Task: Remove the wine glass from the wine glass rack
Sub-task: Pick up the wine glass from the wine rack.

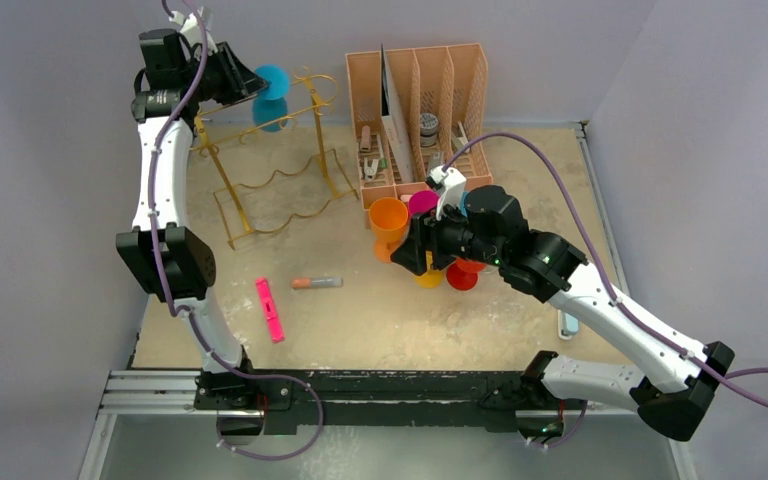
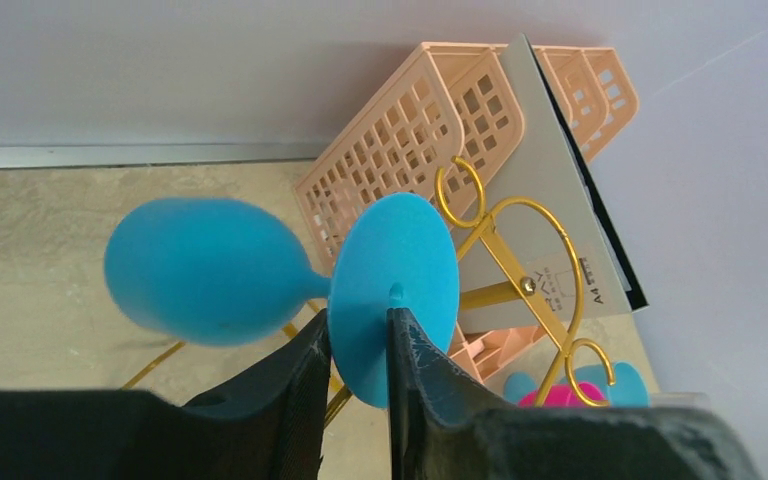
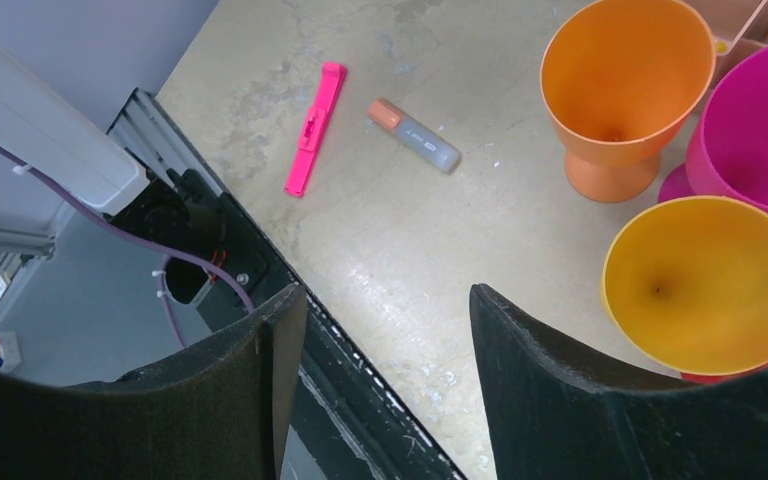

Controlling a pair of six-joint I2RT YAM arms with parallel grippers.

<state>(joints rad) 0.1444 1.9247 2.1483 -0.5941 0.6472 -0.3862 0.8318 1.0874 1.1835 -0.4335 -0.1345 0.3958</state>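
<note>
From above, the left gripper (image 1: 255, 82) is raised at the far left corner against the round foot of the bright blue plastic wine glass (image 1: 271, 98), which hangs bowl-down at the top rail of the thin gold wire wine glass rack (image 1: 227, 190). The right gripper (image 1: 407, 255) is held high by a cluster of coloured goblets in front of the peach plastic desk organiser (image 1: 415, 80). The rack looks light, so a pull that is not in line with its rails could drag or tip the whole stand. In the left wrist view the black fingers (image 2: 415, 370) stand narrow on either side of the glass's flat foot (image 2: 405, 250). Whether they actually pinch it I cannot tell, nor whether the foot has cleared the rack's gold loops (image 2: 505, 258) just beside it. The blue bowl (image 2: 205, 270) is blurred, which suggests it may be swinging. A hold on a thin, smooth disc could slip, and the heavy bowl end would then twist out and fall, or the foot could snag a loop. In the right wrist view the pincer (image 3: 388, 300) is spread wide and empty above bare tabletop, close to the orange goblet (image 3: 625, 70) and the yellow goblet (image 3: 705, 290). A careless move there could knock them over.
</note>
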